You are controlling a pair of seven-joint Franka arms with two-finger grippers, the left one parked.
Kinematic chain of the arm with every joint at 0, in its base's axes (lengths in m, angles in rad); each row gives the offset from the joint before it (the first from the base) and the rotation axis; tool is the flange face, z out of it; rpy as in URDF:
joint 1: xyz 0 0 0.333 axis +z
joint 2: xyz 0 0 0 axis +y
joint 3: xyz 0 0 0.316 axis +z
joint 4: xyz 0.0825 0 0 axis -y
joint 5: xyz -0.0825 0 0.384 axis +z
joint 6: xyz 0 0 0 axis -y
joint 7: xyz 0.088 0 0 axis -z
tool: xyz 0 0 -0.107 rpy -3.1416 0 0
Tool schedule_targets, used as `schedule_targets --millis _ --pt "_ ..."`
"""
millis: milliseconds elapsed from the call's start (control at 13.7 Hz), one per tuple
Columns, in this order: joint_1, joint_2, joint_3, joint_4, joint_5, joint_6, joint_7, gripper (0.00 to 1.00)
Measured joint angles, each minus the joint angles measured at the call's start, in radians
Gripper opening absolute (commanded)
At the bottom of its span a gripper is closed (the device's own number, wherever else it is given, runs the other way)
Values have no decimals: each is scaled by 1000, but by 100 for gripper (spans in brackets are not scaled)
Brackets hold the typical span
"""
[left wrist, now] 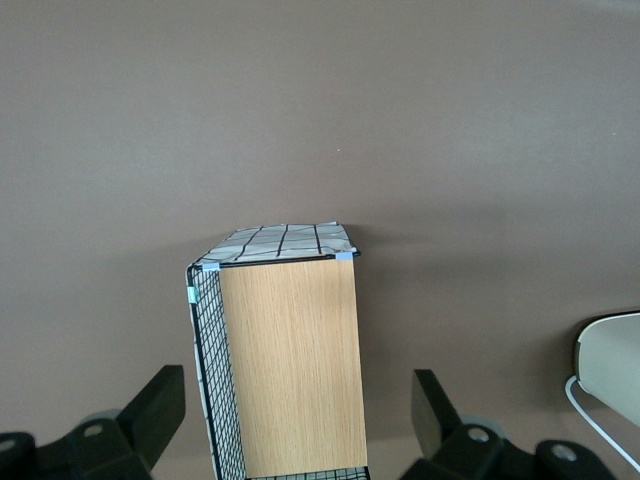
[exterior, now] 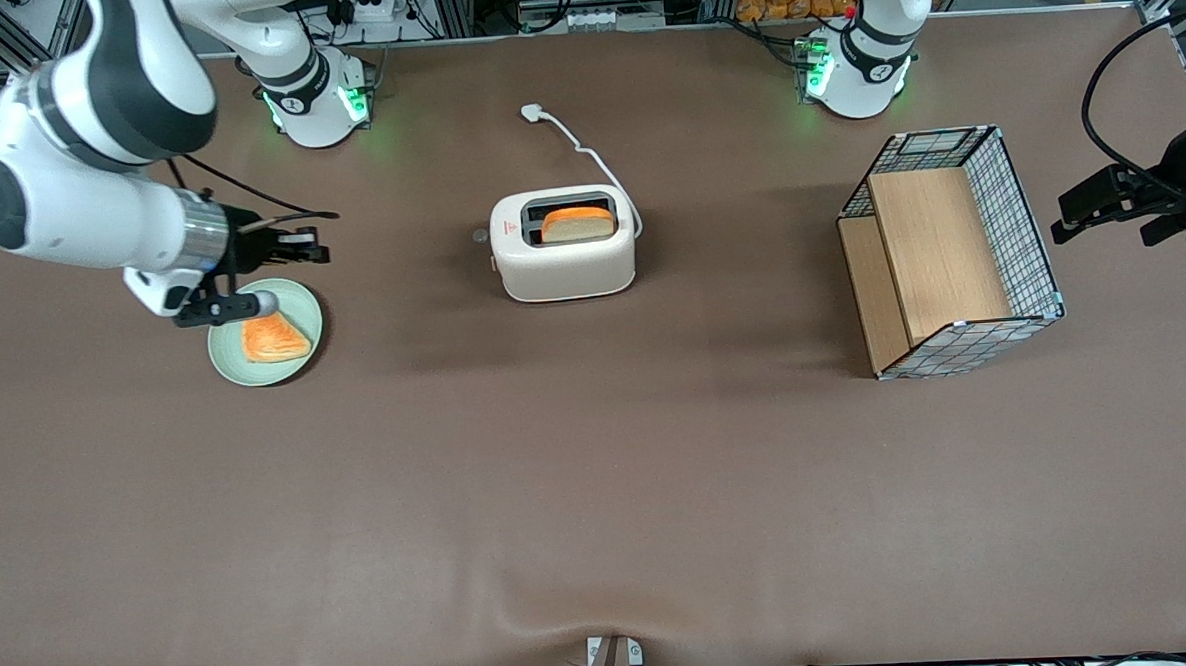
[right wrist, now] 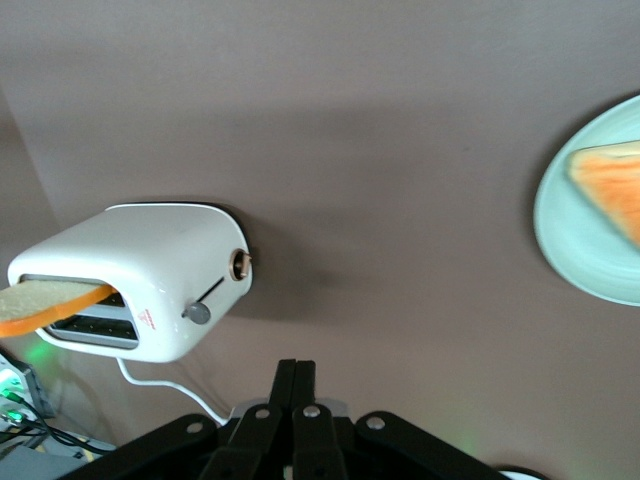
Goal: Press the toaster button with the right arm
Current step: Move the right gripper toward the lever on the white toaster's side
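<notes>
The cream-white toaster (exterior: 565, 259) stands mid-table with a slice of bread (exterior: 578, 224) sticking out of one slot. Its white cord runs to a plug (exterior: 531, 111) lying farther from the front camera. The small grey button (exterior: 480, 236) sticks out of the narrow end that faces the working arm. In the right wrist view the toaster (right wrist: 150, 260) shows this end with the button (right wrist: 198, 313) at the foot of a slit and a round coppery dial (right wrist: 240, 264) beside it. The right arm's gripper (exterior: 317, 249) (right wrist: 296, 366) is shut and empty, well apart from the button, above a plate's rim.
A pale green plate (exterior: 224, 361) (right wrist: 565, 240) with an orange toast slice (exterior: 273, 340) lies under the gripper, toward the working arm's end. A wire basket with wooden panels (exterior: 950, 247) (left wrist: 290, 370) stands toward the parked arm's end.
</notes>
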Motion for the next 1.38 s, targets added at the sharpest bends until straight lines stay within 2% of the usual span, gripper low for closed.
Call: schedule_targets --millis 510,728,1092,1383 --pt "50 -24 104 -191 92 210 69 0" --pt "98 -24 112 -238 139 289 72 0" --pt "152 -20 114 -279 149 322 84 0" --pt "188 6 114 -303 185 391 85 0"
